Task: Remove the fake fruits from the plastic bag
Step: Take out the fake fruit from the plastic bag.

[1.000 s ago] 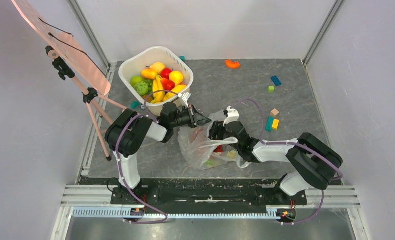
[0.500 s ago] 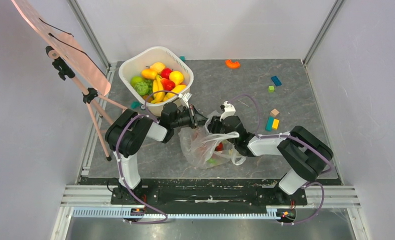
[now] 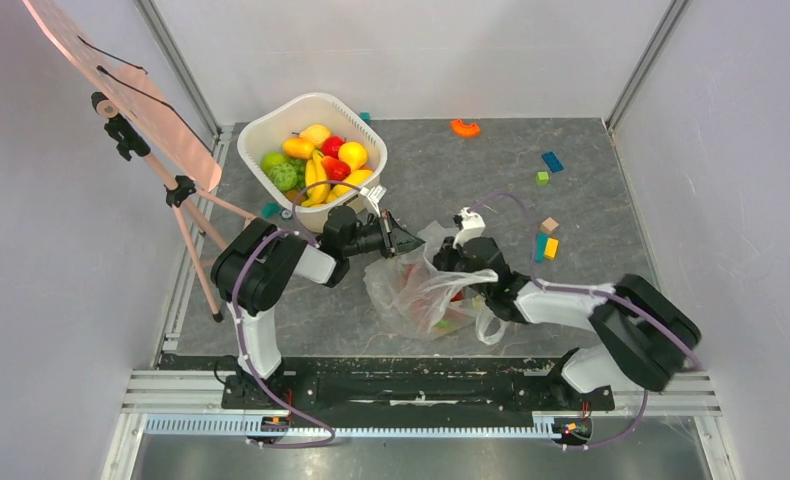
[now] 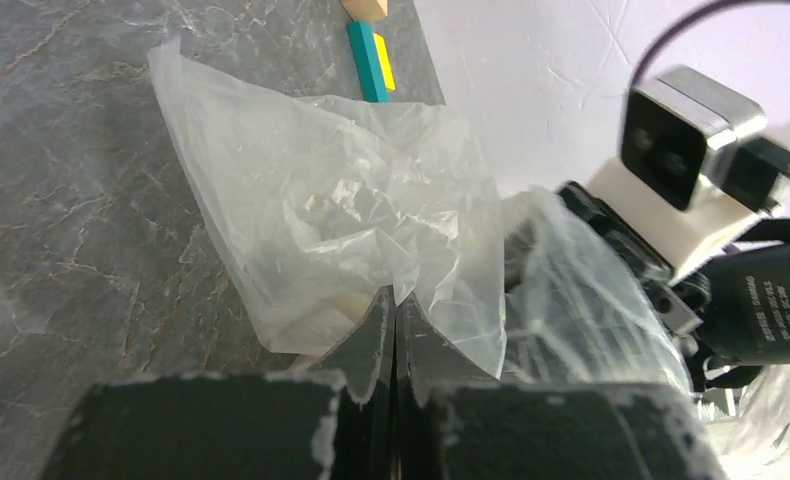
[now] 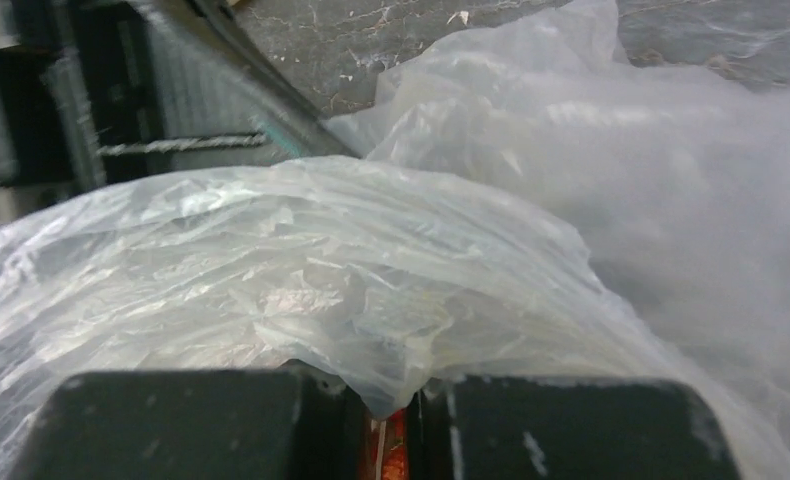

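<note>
On the desk (image 3: 591, 150), left end effector (image 4: 395, 300) and right end effector (image 5: 391, 398) both clench the thin, probably slippery plastic bag (image 3: 411, 290); better hold its rim.

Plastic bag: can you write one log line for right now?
left gripper: shut on clear crinkly plastic bag | right gripper: shut on bag film | small glossy fake fruits: inside bag

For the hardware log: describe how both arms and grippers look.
The left arm and right arm match: bulky black joint housings, white links, lilac cables looping alongside. The left gripper and right gripper have matte black fingers with scuffed pale edges.
</note>
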Available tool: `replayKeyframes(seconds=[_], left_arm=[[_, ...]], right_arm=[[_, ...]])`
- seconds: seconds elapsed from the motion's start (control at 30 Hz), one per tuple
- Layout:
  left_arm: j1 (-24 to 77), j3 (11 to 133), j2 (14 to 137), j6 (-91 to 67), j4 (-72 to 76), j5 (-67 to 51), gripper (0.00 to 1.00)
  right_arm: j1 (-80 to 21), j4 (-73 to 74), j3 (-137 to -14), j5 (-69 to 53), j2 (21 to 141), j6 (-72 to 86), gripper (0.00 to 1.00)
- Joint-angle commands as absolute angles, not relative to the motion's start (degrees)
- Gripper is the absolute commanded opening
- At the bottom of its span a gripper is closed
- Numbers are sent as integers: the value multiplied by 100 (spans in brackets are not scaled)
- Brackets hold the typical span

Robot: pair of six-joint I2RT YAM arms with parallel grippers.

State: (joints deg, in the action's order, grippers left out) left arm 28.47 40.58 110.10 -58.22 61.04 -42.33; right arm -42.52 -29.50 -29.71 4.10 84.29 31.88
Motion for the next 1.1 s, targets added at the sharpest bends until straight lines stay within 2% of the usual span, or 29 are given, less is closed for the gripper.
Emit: replayKeyframes(seconds=[0.0,0.33,0.53,0.77,1.07], left_arm=[[2731,3987,11006,-5896,6141,-4094,2],[2559,3790,10810,-5853,6073,-4017,2],[2454,3727,10705,-5838,6047,-4021,2],[2374,3691,10650,-5750,5924,-4052,2],[2373,3719,10559,-5635,5707,-4025,2]], right_arm=[[-4225,-2772,-2547,600,7186,2790,0],[-4228,-1189,-1828,496,4828,2480,1],[-4228,-137,-1808,1034,3711,2526,4],[-4228,949,-2200,1588,2749,2456,4],[-4228,1830,-3211,2156,2227,2303,3]])
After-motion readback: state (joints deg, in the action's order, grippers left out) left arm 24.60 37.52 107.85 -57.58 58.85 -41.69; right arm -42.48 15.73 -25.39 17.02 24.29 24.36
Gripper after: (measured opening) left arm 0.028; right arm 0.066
